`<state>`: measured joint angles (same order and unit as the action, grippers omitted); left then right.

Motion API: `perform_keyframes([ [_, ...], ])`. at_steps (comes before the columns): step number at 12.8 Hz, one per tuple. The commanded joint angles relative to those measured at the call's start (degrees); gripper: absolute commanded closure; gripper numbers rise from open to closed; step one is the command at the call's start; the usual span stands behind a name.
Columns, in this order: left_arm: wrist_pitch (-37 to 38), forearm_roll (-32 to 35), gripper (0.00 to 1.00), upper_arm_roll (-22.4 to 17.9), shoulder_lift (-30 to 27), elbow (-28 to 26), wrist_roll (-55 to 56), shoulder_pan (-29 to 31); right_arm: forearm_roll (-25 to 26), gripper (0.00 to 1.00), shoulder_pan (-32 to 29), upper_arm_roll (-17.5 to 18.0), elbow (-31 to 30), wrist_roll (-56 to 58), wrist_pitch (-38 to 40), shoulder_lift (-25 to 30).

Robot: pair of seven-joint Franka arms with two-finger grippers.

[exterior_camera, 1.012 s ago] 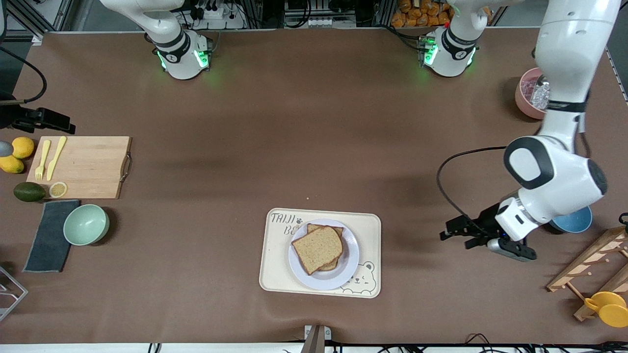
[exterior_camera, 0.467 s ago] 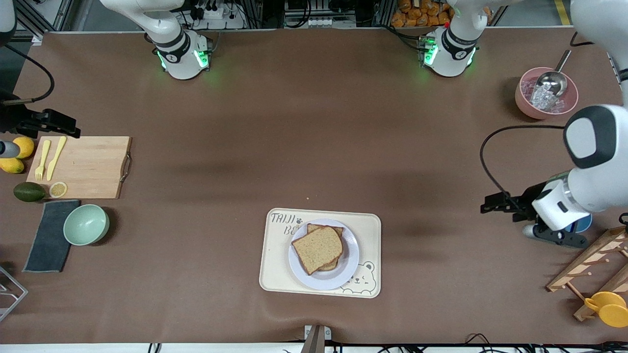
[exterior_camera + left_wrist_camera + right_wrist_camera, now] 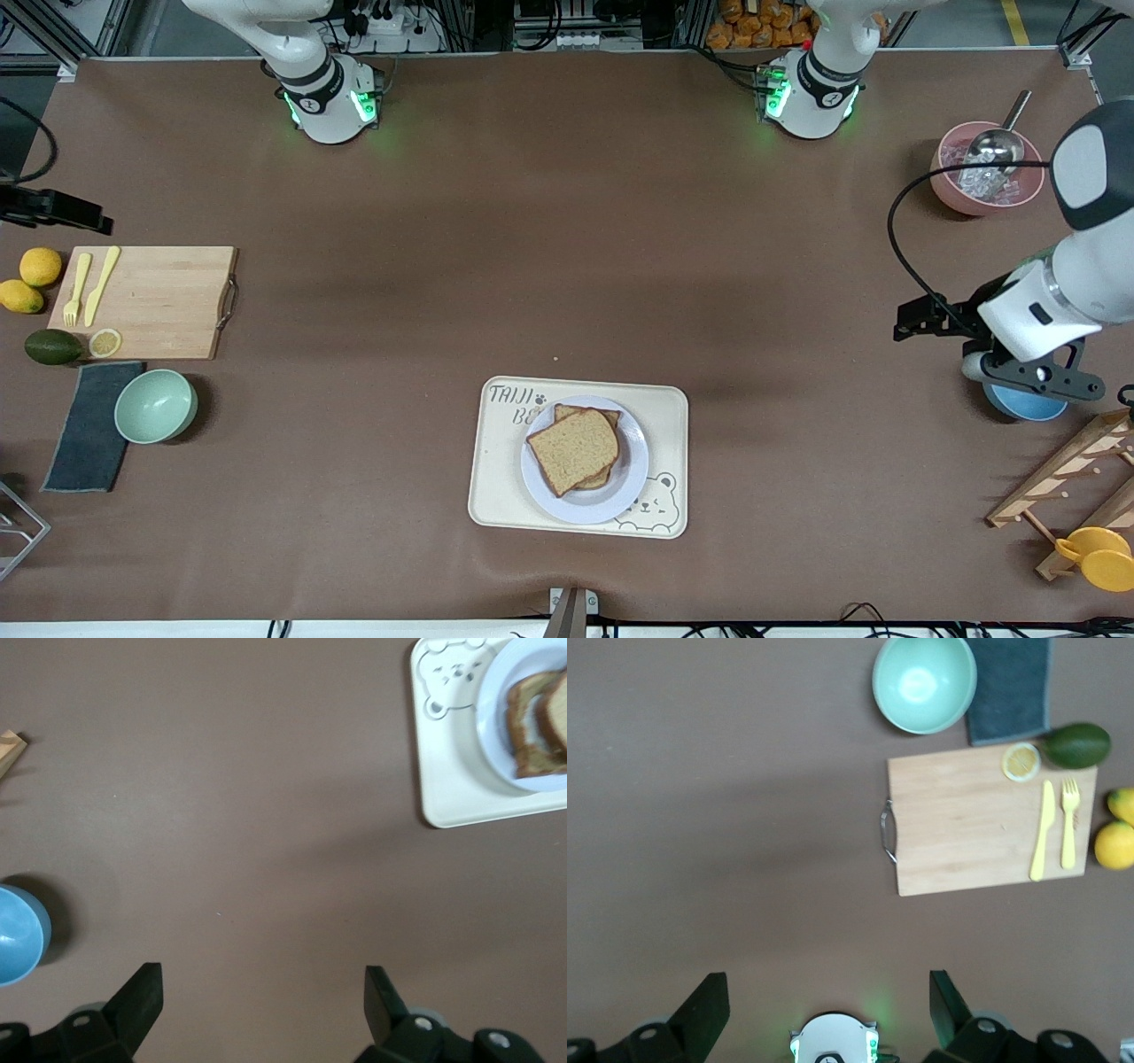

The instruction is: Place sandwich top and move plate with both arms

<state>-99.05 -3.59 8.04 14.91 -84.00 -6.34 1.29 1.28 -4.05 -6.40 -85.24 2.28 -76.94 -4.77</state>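
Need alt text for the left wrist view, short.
Open left claw hangs empty over bare brown table. At one corner, a cream tray carries a plate with stacked bread; a blue bowl sits at the opposite edge.

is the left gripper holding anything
No, the left gripper is open with only bare table between its fingers.

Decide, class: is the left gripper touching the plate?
Apart. The left wrist view shows the open left gripper over bare table, brown surface separating it from the plate.
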Motion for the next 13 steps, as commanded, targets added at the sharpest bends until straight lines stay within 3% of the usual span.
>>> perform_keyframes([
  [1,4.9,1.6,0.0,-1.2,-6.5,-1.7,6.9,-4.8,0.6,0.0,-0.2,0.7,0.9,-0.2,0.7,-0.4],
  [6,12.7,1.5,0.0,-2.5,-15.3,-2.5,16.3,-7.7,0.3,0.0,0.8,0.5,0.9,-0.3,0.1,-0.7],
  [10,13.8,1.0,0.0,-11.5,-17.3,-2.0,10.6,-14.1,-0.5,0.0,0.8,0.5,0.6,-0.2,-0.5,-1.1],
  [13,13.9,-1.4,0.0,-11.8,-17.7,-1.9,9.2,-13.5,-4.5,0.0,0.6,0.5,-1.8,0.1,-3.0,-0.4],
])
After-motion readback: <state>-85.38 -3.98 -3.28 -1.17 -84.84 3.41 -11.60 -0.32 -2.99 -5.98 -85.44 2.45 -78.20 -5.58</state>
